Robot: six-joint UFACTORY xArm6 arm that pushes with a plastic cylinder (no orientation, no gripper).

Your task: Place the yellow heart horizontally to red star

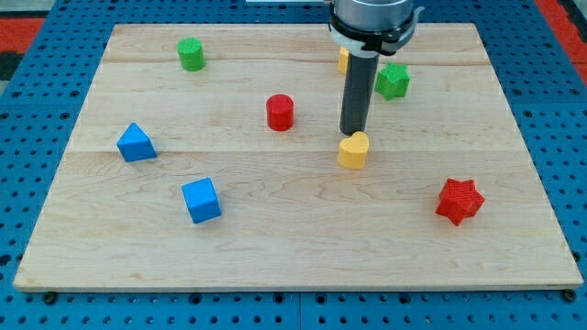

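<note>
**Tip at the heart's upper edge**

Where the dark rod comes down from the view's top, my tip [354, 135] sits right at the upper edge of the yellow heart [353, 151], touching it or very nearly so; I cannot tell which. As a bare rod, the tool has no parts to stand apart or together and clamps on nothing.

That heart lies a little right of the table's middle. Well apart from it, toward the view's lower right, is the red star [459, 201], lower on the table than the heart, so the two do not sit level with each other.

Just left of the rod and slightly higher than the heart stands a red cylinder [280, 112]. Up beside the rod's right is a green star [393, 81], and at the rod's left, mostly hidden behind it, a bit of another yellow block [341, 60] shows; its shape cannot be made out.

Farther out, a green cylinder [191, 54] sits near the upper left, a blue triangle [136, 143] at the left, and a blue cube [202, 200] below and right of that.

All rest on the pale wooden table [293, 257], which lies on a blue pegboard [37, 110]. No writing or label can be read anywhere.
</note>
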